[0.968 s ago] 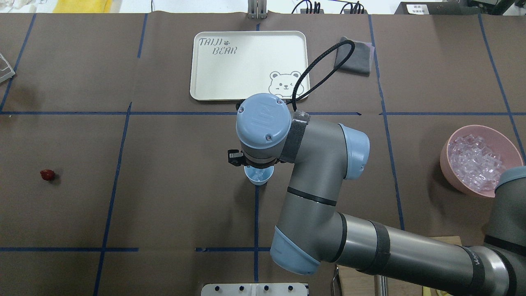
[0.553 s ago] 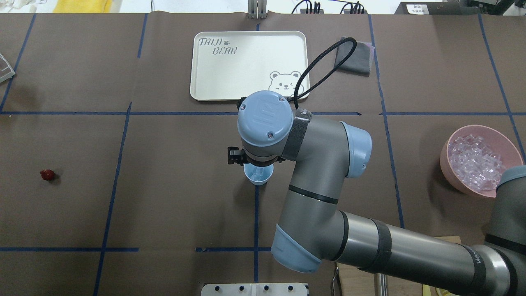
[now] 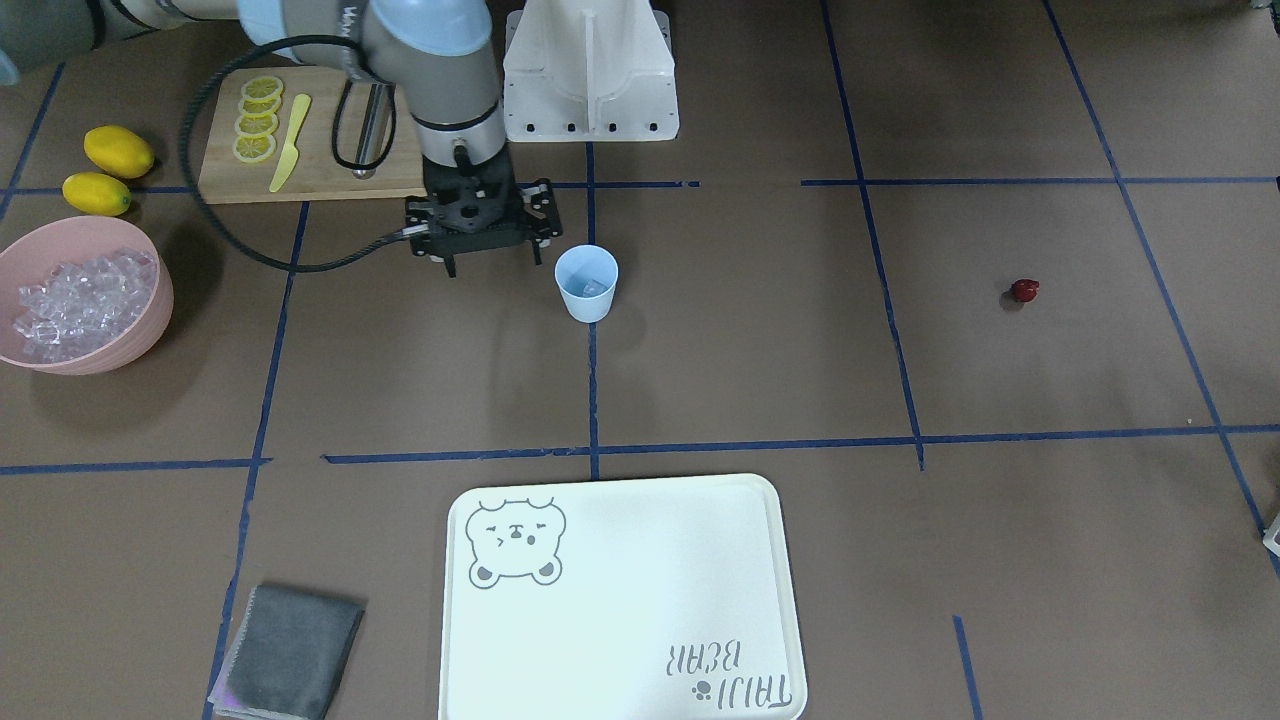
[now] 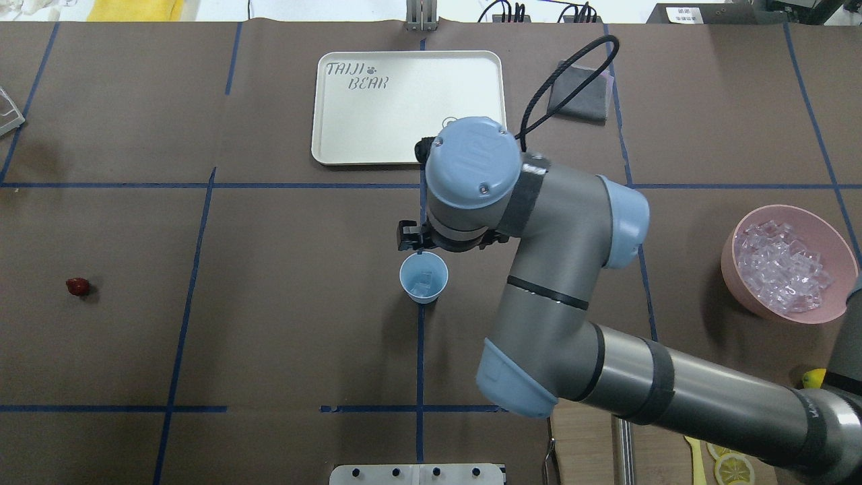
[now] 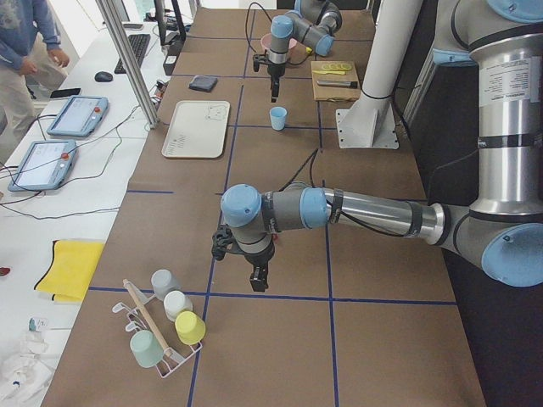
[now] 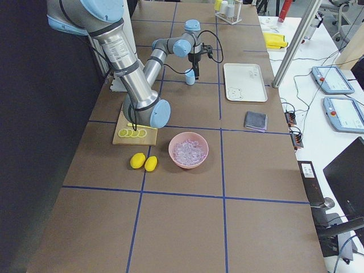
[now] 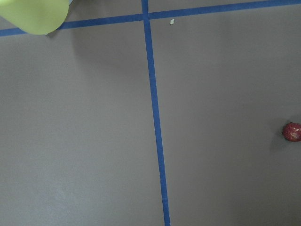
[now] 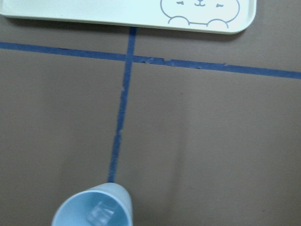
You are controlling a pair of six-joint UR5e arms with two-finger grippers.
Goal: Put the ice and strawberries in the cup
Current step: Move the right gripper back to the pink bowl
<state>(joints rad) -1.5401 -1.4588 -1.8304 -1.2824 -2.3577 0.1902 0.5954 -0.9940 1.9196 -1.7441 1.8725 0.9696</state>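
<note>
The pale blue cup (image 4: pixel 423 277) stands upright at the table's middle, with one clear ice cube (image 8: pixel 101 213) inside. It also shows in the front view (image 3: pixel 586 283). My right gripper (image 3: pixel 490 262) hangs open and empty just beside the cup, towards the pink bowl's side. The pink bowl (image 4: pixel 734 269) holds several ice cubes (image 4: pixel 780 266) at the right edge. The small dark red strawberry (image 4: pixel 77 286) lies alone at the far left and shows in the left wrist view (image 7: pixel 292 132). My left gripper (image 5: pixel 257 280) hovers over the table near it; I cannot tell whether it is open or shut.
A white bear tray (image 4: pixel 350 145) lies beyond the cup, with a grey cloth (image 4: pixel 579 101) to its right. A cutting board (image 3: pixel 320 170) holds lemon slices and a yellow knife, next to two lemons (image 3: pixel 118 150). A rack of cups (image 5: pixel 165 335) stands at the left end.
My right arm has moved right and away from the cup, uncovering it. The cup, with an ice cube inside, has not moved.
</note>
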